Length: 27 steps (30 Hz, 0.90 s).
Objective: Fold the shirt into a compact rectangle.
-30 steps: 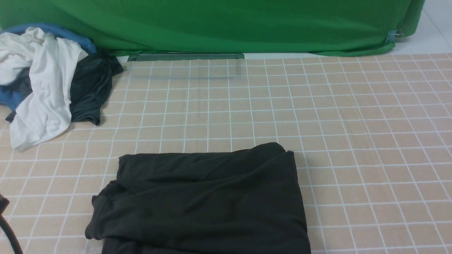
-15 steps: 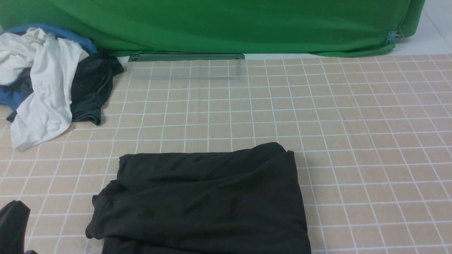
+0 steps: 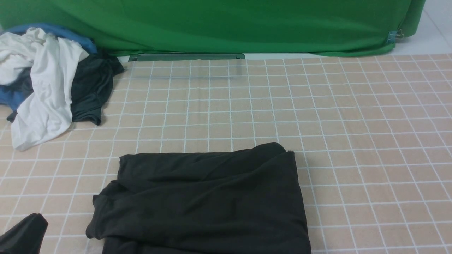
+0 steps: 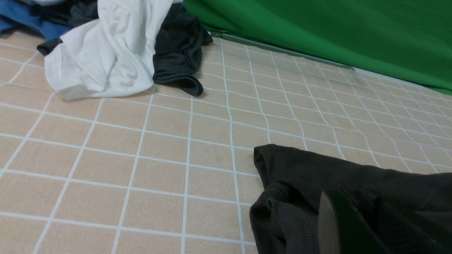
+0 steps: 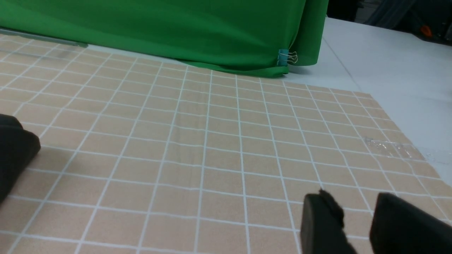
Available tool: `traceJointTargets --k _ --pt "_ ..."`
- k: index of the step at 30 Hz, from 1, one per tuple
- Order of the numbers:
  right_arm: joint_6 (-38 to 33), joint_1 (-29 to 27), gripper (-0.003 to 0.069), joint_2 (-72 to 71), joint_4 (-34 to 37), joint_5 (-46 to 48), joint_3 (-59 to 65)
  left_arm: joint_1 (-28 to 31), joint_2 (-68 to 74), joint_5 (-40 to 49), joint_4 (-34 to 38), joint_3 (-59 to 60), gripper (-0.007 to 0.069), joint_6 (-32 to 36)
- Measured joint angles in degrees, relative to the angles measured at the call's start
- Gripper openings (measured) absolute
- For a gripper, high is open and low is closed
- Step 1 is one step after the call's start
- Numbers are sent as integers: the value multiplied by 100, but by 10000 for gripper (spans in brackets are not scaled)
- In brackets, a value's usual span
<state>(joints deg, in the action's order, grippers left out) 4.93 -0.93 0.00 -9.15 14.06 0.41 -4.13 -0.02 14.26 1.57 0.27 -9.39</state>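
The black shirt [image 3: 204, 201] lies folded into a rough rectangle near the front middle of the checked cloth, with its left edge bunched and uneven. Its folded corner [image 4: 300, 176] shows in the left wrist view, and an edge of the shirt [image 5: 14, 148] in the right wrist view. My left gripper [image 3: 23, 234] sits low at the front left corner, apart from the shirt's left edge. There the left gripper [image 4: 349, 211] looks shut with nothing in it. My right gripper [image 5: 353, 199] hovers open over bare cloth to the shirt's right, holding nothing; it is out of the front view.
A pile at the back left holds a white garment [image 3: 46, 88], a dark grey garment [image 3: 90, 88] and blue fabric [image 3: 14, 98]. A green backdrop [image 3: 226, 24] hangs behind. The checked cloth [image 3: 353, 123] ends at the right on a white tabletop [image 5: 388, 70].
The left gripper came into the front view's lower left corner and has since tipped lower and to the right. The shirt and the clothes pile have not moved.
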Motion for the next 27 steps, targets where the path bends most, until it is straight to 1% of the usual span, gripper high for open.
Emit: traceJointTargets --k 6,27 --pt "0 0 238 0 0 0 0 488 0 0 20 0 18 -21" --pt "0 0 241 0 0 0 0 517 0 1 20 0 18 -25"
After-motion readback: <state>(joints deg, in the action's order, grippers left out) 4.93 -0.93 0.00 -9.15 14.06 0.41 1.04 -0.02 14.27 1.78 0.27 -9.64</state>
